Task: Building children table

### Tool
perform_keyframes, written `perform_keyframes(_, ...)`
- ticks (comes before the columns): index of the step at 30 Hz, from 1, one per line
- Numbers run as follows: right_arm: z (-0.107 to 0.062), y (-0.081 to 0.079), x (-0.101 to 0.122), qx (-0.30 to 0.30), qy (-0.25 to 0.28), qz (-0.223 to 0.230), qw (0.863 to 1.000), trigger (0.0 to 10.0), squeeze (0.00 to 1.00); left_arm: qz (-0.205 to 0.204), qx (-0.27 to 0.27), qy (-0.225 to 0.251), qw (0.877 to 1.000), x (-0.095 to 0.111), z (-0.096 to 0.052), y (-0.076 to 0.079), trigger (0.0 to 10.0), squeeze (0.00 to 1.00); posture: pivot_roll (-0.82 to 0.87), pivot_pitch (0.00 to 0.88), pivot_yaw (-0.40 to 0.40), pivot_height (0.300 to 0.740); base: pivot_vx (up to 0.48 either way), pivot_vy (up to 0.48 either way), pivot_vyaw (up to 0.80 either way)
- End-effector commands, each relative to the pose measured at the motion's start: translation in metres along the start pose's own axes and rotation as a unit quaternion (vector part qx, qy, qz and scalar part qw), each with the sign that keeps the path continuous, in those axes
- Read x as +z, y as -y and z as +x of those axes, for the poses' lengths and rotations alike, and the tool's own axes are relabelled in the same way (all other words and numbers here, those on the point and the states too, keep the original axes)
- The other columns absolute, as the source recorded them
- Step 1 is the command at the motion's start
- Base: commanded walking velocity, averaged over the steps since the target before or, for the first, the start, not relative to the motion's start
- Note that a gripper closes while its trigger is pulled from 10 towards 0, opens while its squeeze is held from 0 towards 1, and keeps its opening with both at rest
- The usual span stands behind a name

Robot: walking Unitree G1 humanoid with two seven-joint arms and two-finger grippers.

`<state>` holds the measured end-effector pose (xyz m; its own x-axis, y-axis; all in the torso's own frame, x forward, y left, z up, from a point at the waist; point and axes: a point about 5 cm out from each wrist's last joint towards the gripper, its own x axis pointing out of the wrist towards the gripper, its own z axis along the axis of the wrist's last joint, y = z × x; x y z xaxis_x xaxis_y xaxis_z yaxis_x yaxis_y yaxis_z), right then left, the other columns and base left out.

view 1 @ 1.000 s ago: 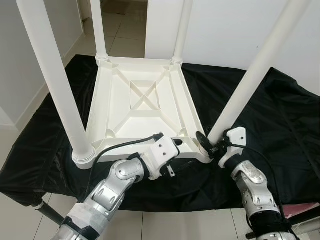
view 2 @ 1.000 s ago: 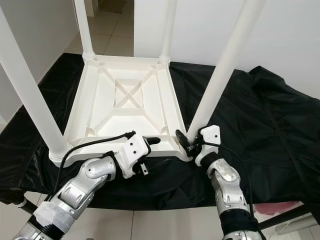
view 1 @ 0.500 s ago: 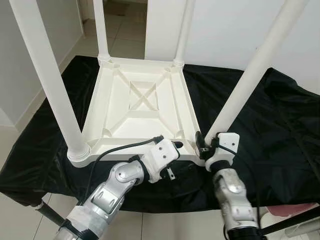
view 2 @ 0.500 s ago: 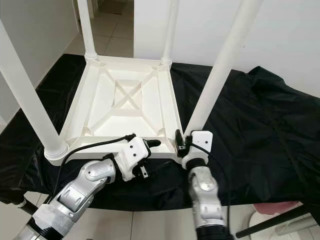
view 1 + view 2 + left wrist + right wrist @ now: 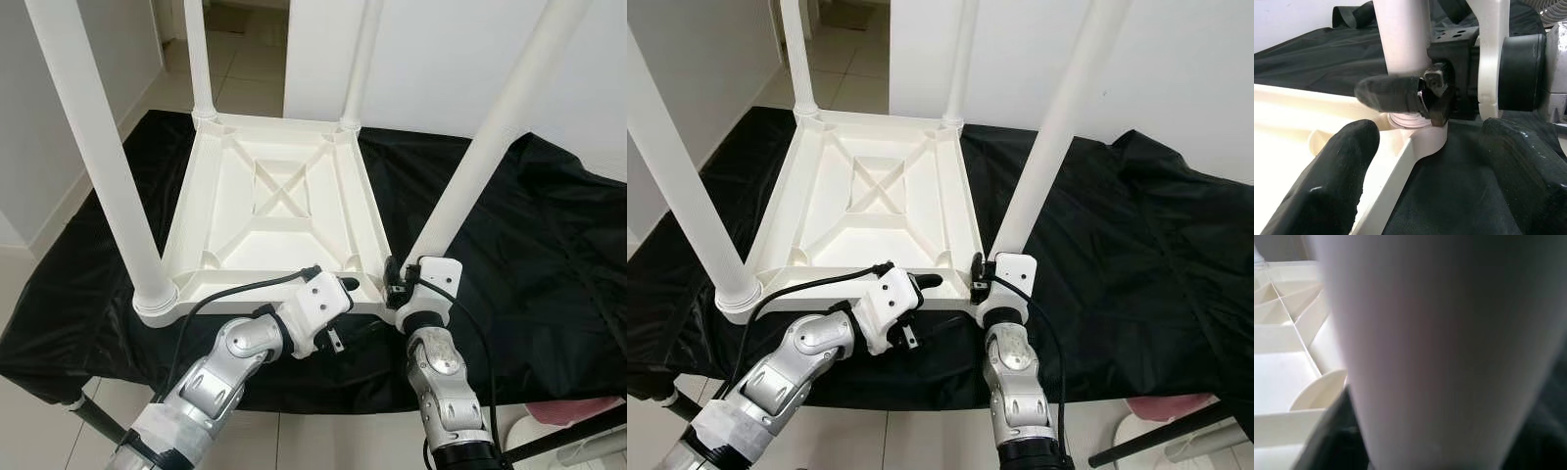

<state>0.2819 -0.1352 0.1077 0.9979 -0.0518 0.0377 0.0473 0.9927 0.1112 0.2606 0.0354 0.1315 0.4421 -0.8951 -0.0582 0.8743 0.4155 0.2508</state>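
A white children's table (image 5: 274, 211) lies upside down on a black cloth (image 5: 549, 255), with its legs pointing up. My right gripper (image 5: 397, 284) is at the base of the near-right leg (image 5: 480, 157) and shut on it; one of its black fingers (image 5: 1396, 93) wraps the leg (image 5: 1400, 34) just above the socket. In the right wrist view that leg (image 5: 1440, 342) stands very close, with the ribbed underside (image 5: 1288, 333) beside it. My left gripper (image 5: 343, 304) is open at the table's front rim, its fingers (image 5: 1327, 181) standing wide on either side of the corner.
The cloth covers a low stand whose near edge is just below my arms. Tiled floor (image 5: 250, 69) and a doorway lie beyond the table, with white walls to the left and right. A pink object (image 5: 578, 411) sits on the floor at the lower right.
My right arm has swung in from the right to stand under the table's near-right corner, with its gripper still at the leg's base. The left arm has stayed put.
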Motion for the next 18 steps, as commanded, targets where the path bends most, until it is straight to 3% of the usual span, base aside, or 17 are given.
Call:
perform_keyframes(1,-0.002,-0.004,-0.004,0.017,-0.007,0.029,0.999,10.0,1.00,0.004,-0.028,0.001,1.000,0.003,0.001,0.002,10.0,0.00,-0.01,0.000,-0.089,0.740,0.000,0.000,0.00)
perform_keyframes(13,-0.013,0.015,-0.003,0.069,0.018,-0.003,0.997,10.0,1.00,0.002,-0.031,-0.001,1.000,0.001,0.000,0.004,10.0,0.00,-0.02,0.000,-0.087,0.740,0.000,0.000,0.00)
perform_keyframes(15,-0.018,0.018,-0.006,0.076,0.021,0.010,0.997,10.0,0.00,0.002,-0.032,-0.001,0.999,0.001,-0.002,0.003,10.0,0.00,-0.02,0.000,-0.087,0.740,0.000,0.000,0.00)
perform_keyframes(18,-0.024,0.022,-0.009,0.090,0.029,0.018,0.995,10.0,0.00,-0.009,-0.039,-0.001,0.999,0.000,-0.006,0.002,10.0,0.00,-0.01,0.000,-0.087,0.740,0.000,0.000,0.00)
